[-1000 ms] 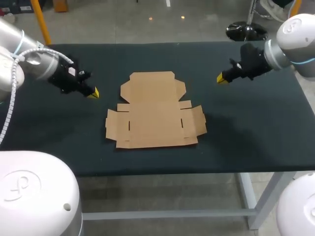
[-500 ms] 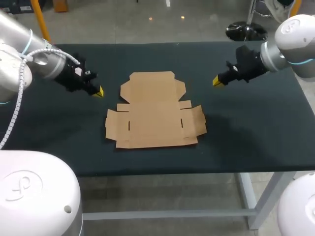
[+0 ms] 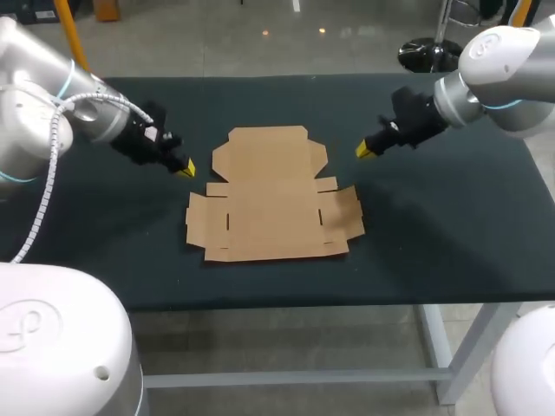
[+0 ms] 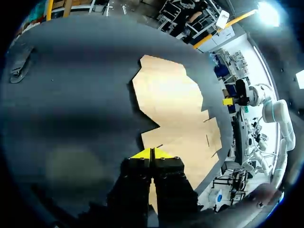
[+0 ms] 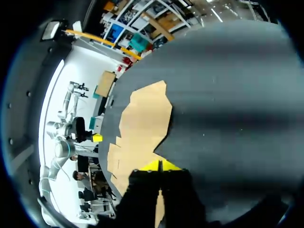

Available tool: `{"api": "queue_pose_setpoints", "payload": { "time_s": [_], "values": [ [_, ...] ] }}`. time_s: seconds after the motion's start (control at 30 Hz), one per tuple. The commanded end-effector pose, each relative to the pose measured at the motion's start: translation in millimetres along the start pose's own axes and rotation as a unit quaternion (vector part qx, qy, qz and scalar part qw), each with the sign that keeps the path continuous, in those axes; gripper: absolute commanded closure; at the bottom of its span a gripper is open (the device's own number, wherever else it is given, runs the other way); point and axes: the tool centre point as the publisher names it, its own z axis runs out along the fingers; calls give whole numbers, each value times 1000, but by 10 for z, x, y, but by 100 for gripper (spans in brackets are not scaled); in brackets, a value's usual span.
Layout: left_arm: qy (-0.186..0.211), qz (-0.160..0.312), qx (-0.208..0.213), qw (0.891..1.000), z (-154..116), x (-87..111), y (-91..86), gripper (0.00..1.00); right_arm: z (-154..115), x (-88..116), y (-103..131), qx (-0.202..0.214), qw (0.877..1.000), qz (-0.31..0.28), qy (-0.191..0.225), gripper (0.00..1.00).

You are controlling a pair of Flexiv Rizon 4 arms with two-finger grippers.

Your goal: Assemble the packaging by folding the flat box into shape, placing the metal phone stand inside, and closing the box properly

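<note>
A flat brown cardboard box blank lies unfolded in the middle of the dark table. My left gripper hovers shut just off the blank's upper left corner, holding nothing. My right gripper hovers shut off the blank's upper right corner, also empty. In the left wrist view the blank stretches ahead of my shut left gripper, and my right gripper shows beyond it. In the right wrist view the blank lies ahead of my shut right gripper. What looks like the metal phone stand lies on the table at the left edge of the left wrist view.
Bare dark tabletop surrounds the blank on every side, with wide room to the left and right. The table's front edge runs close below the blank.
Both grippers have moved inward toward the blank's upper corners, the left one rightward and down, the right one leftward. The blank has not moved.
</note>
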Motion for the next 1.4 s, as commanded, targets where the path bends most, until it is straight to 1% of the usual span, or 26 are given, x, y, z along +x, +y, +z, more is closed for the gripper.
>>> {"api": "queue_pose_setpoints", "payload": {
  "time_s": [0.03, 0.23, 0.5, 0.63, 0.9, 1.13, 1.4],
  "values": [
    [12, 0, -12, 1000, 141, -99, -78, 100, 93, -25, 32, 16, 1000, 0, 5, 100],
    [29, -5, -15, 999, 194, -178, -53, 100, 203, -20, -24, 27, 1000, -1, 7, 100],
    [44, -9, -14, 999, 271, -245, 2, 100, 372, -5, -139, 23, 1000, -4, -1, 100],
    [52, -10, -16, 998, 294, -281, 13, 100, 430, -47, -151, 19, 1000, -2, -6, 100],
    [62, -11, -21, 998, 340, -314, 30, 100, 599, -116, -160, 20, 1000, -1, 0, 100],
    [64, -11, -25, 998, 351, -332, 20, 100, 635, -129, -164, 19, 1000, 3, 0, 100],
    [67, -13, -27, 997, 381, -350, 2, 100, 647, -137, -228, 16, 1000, 13, 0, 100]
  ]
}}
